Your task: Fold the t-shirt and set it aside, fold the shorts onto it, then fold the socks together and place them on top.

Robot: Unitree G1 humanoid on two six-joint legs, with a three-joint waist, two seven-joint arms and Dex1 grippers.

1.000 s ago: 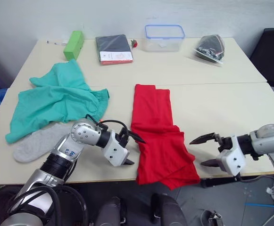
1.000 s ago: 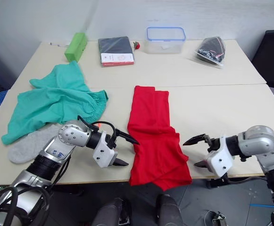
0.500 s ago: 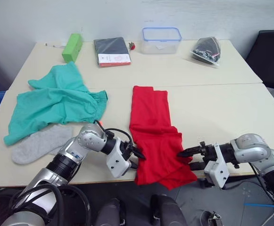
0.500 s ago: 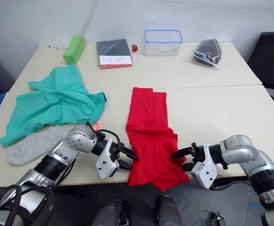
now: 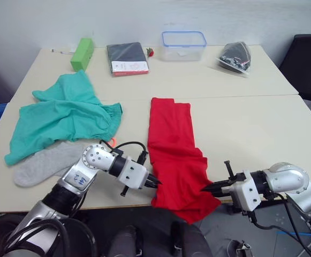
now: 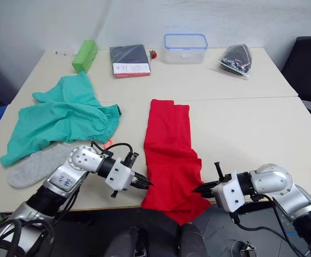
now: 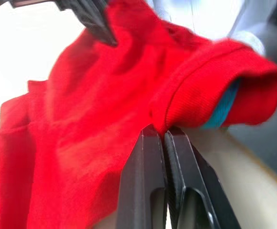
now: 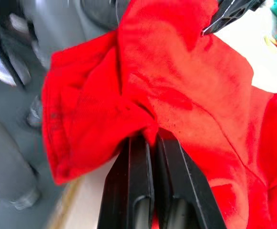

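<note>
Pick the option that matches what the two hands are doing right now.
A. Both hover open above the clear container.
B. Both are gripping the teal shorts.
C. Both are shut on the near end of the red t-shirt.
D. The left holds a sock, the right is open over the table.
C: the left hand and right hand each pinch the t-shirt at its near end by the table edge.

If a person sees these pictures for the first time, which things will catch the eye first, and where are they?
The bright red fabric t-shirt lies as a long strip in the middle of the table, its near end hanging over the front edge. The left gripper and the right gripper are each shut on that near end from either side. To the left lie the teal-green fabric shorts, with the light grey knit socks in front of them.
</note>
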